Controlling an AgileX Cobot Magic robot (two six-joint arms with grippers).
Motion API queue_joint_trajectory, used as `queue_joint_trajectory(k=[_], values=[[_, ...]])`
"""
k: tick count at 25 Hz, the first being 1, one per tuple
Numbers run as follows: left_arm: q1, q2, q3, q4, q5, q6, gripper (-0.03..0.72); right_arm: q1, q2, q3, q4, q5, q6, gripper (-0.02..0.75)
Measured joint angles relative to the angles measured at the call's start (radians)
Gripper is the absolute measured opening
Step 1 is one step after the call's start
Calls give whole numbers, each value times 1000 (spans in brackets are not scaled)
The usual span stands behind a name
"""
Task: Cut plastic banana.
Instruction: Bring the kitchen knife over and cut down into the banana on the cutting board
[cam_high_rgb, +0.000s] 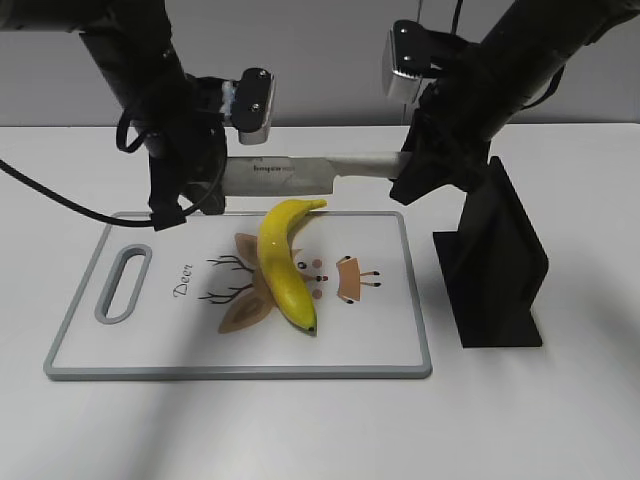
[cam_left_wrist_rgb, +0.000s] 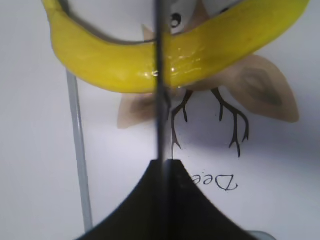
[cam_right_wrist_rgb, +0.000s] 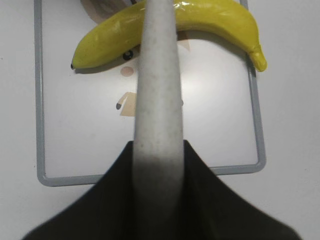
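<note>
The plastic banana (cam_high_rgb: 285, 265) is glossy yellow and lies on the white cutting board (cam_high_rgb: 390, 345), stem toward the back and dark tip toward the front. A knife (cam_high_rgb: 270, 178) is held level above the banana's stem end. My left gripper (cam_high_rgb: 205, 192) is shut on the blade's tip end; in the left wrist view the blade (cam_left_wrist_rgb: 160, 100) shows edge-on between the jaws (cam_left_wrist_rgb: 162, 167), crossing the banana (cam_left_wrist_rgb: 115, 65). My right gripper (cam_high_rgb: 410, 175) is shut on the grey handle (cam_right_wrist_rgb: 156, 75), which crosses the banana (cam_right_wrist_rgb: 215, 20) above the jaws (cam_right_wrist_rgb: 157, 150).
A black knife stand (cam_high_rgb: 495, 260) stands on the table just right of the board. The board has a grey rim, a handle slot (cam_high_rgb: 122, 283) at its left end and a printed deer drawing under the banana. White table surrounds it.
</note>
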Motion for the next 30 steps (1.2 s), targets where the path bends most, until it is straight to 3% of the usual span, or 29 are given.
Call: queue_joint_trajectory(k=[18, 30], values=[[2, 60, 0, 9, -30, -3, 1, 0, 117, 0, 5, -58, -19, 181], [1, 167, -4, -55, -62, -3, -2, 3, 213, -1, -36, -92, -20, 181]])
